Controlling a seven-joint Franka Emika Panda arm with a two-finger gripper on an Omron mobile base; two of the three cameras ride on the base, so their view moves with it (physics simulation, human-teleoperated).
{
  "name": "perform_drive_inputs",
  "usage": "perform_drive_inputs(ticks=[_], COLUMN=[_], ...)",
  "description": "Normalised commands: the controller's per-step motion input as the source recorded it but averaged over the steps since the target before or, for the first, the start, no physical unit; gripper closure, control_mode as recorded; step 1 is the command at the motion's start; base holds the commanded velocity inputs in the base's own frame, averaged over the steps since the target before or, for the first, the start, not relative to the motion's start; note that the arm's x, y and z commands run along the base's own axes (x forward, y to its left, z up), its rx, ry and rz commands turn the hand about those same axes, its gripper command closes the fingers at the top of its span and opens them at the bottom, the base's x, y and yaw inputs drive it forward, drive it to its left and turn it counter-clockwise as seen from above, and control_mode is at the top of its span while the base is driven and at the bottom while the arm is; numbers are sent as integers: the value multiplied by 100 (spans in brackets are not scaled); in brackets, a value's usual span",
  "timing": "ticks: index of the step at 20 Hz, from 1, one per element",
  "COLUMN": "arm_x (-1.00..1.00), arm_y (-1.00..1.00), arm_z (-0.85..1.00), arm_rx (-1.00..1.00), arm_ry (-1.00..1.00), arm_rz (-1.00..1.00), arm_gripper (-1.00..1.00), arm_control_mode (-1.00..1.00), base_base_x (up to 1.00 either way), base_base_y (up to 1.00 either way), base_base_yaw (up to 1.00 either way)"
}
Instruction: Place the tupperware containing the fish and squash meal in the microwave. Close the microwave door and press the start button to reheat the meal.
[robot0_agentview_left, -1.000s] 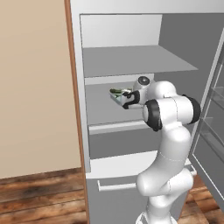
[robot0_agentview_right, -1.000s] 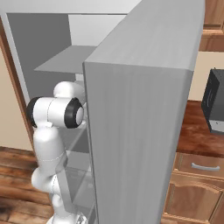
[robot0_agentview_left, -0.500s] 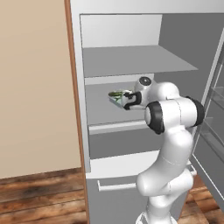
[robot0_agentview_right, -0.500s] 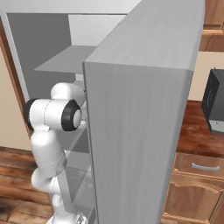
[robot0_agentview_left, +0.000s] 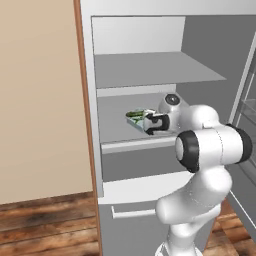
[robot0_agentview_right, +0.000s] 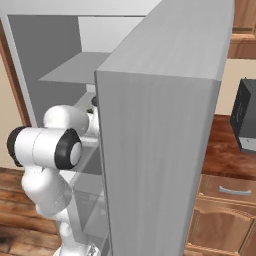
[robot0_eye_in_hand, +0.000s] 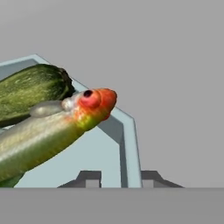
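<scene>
On the middle shelf of an open fridge lies the tupperware (robot0_agentview_left: 135, 119), a shallow clear container. It holds the fish and squash meal (robot0_agentview_left: 138, 114), green strips in the left base view. The hand view shows it close up: a green fish with an orange-red head (robot0_eye_in_hand: 52, 131) beside a dark green squash (robot0_eye_in_hand: 30, 87), over the pale blue tupperware (robot0_eye_in_hand: 105, 148). My gripper (robot0_agentview_left: 148, 123) reaches in from the right and meets the container's right end. Its two tips (robot0_eye_in_hand: 120, 177) straddle the rim's corner, shut on it. The black microwave (robot0_agentview_right: 245, 117) shows at the right edge of the right base view.
The fridge's open grey door (robot0_agentview_right: 165, 150) stands close on the arm's right and blocks much of the right base view. Another shelf (robot0_agentview_left: 150, 70) hangs above the container. A beige wall panel (robot0_agentview_left: 40, 100) lies left of the fridge. Wooden drawers (robot0_agentview_right: 225, 190) sit below the microwave.
The arm's elbow has sunk lower and to the right. The gripper and the tupperware have shifted slightly towards the shelf's front.
</scene>
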Motion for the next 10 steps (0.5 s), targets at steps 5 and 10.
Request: perform_drive_inputs(ticks=[5,10], arm_x=[-97,-87], arm_y=[0,0], arm_z=[19,47], arm_rx=[0,0], arm_ry=[-8,-6], arm_rz=[-4,-3], arm_gripper=[100,100], arm_control_mode=[-100,-100], base_base_x=[0,0], base_base_y=[0,0], base_base_yaw=[0,0])
